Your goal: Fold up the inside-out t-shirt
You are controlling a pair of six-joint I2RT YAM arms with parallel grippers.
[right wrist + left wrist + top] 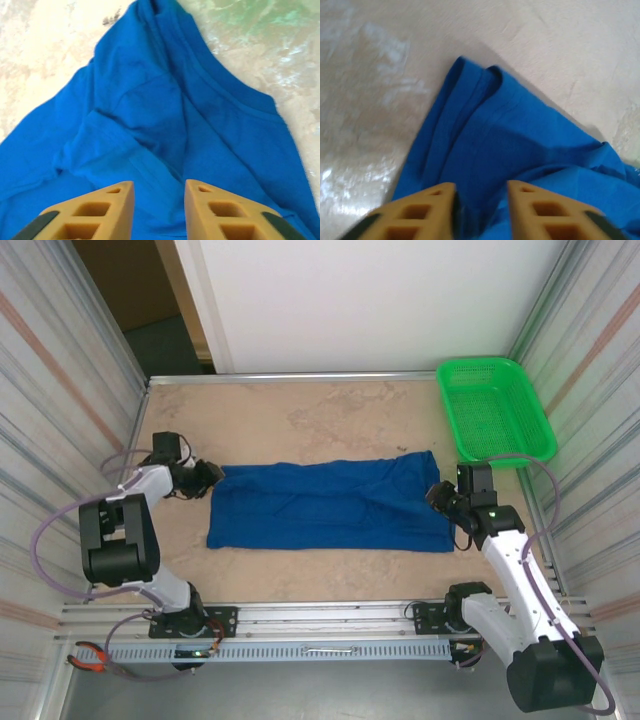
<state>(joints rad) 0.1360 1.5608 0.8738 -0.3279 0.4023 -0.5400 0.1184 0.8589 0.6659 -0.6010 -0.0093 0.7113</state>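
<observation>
The inside-out t-shirt (325, 505) lies on the table as a long royal-blue band running left to right, folded lengthwise. My left gripper (212, 478) sits at its left end. In the left wrist view the tan fingers (440, 200) stand apart over the shirt (495, 135), with a ridge of cloth lying in the gap by the right one. My right gripper (437, 495) sits at the shirt's right end. In the right wrist view its jaws (159, 187) stand apart just above the blue cloth (150, 100), near the collar edge, gripping nothing.
A green plastic mesh basket (495, 410) stands at the back right corner. Striped walls close in both sides of the table. A metal rail (320, 625) runs along the near edge by the arm bases.
</observation>
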